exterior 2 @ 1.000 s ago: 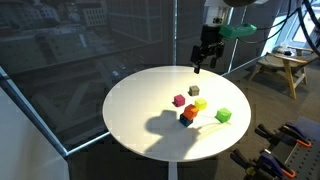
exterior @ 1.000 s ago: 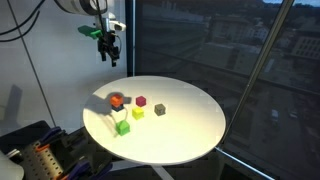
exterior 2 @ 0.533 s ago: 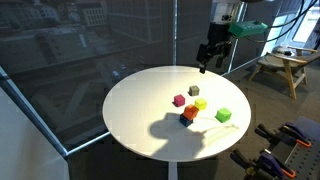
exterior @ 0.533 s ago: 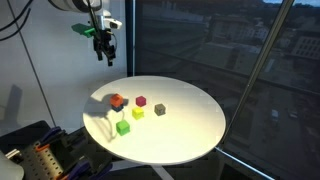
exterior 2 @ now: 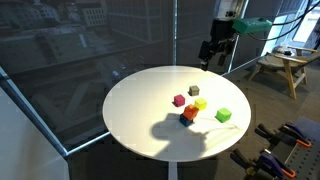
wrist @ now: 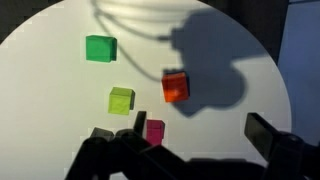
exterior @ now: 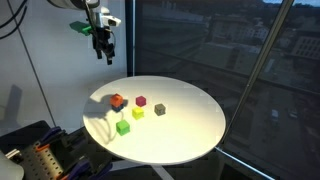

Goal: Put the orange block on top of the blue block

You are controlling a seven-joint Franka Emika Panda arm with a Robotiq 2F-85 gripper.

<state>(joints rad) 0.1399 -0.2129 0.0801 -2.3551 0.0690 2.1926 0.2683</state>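
The orange block (exterior: 117, 100) sits on top of the blue block (exterior 2: 185, 121) on the round white table (exterior: 190, 130); the stack also shows in an exterior view (exterior 2: 187, 113). In the wrist view the orange block (wrist: 175, 87) hides the blue one beneath it. My gripper (exterior: 104, 52) hangs high above the table, well away from the stack, also in an exterior view (exterior 2: 207, 60). Its fingers (wrist: 200, 140) are open and empty.
A maroon cube (exterior: 141, 101), a yellow cube (exterior: 138, 113), a green cube (exterior: 122, 127) and a grey cube (exterior: 160, 109) lie near the stack. Glass walls stand around the table. A wooden armchair (exterior 2: 280, 68) stands behind.
My gripper has risen a little and drifted further from the table's middle. The blocks have not moved.
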